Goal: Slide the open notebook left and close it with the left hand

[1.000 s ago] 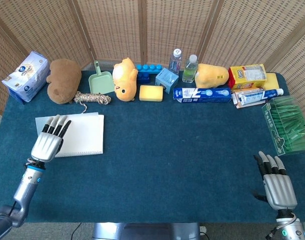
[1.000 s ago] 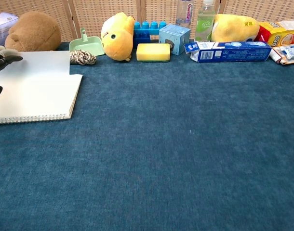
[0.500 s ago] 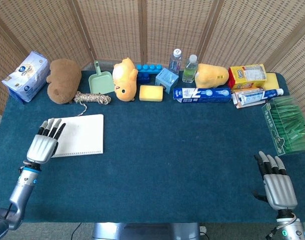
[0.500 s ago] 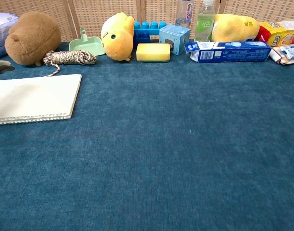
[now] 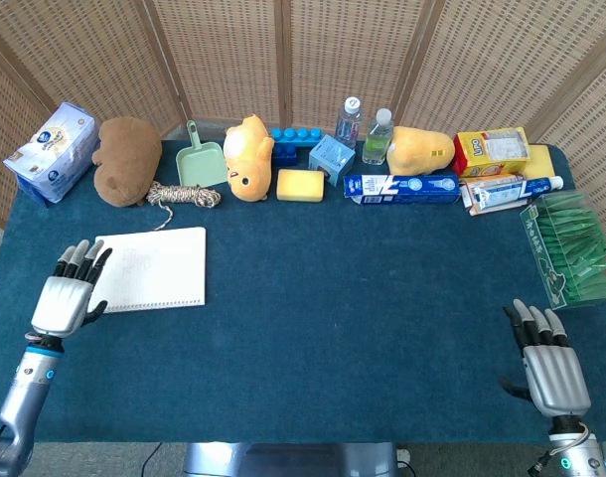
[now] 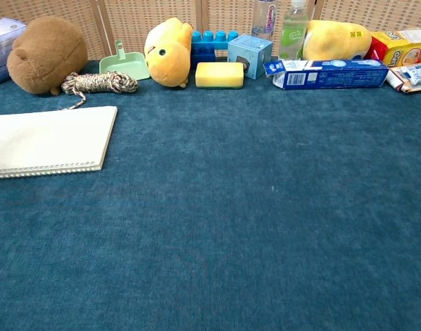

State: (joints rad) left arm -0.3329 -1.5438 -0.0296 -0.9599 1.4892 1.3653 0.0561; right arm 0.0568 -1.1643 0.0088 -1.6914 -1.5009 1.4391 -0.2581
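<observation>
Cream-white cover up, the notebook (image 5: 150, 269) lies closed and flat on the left side of the blue bench (image 5: 343, 318), spiral edge toward the near side. The left robot hand (image 5: 65, 298) sits just off its left edge, fingers spread, holding nothing. Far over at the near right corner, the right robot hand (image 5: 551, 363) hovers over the cloth, fingers apart and empty. Just behind the notebook there's a coil of rope (image 5: 184, 195) and a brown plush (image 5: 126, 159).
</observation>
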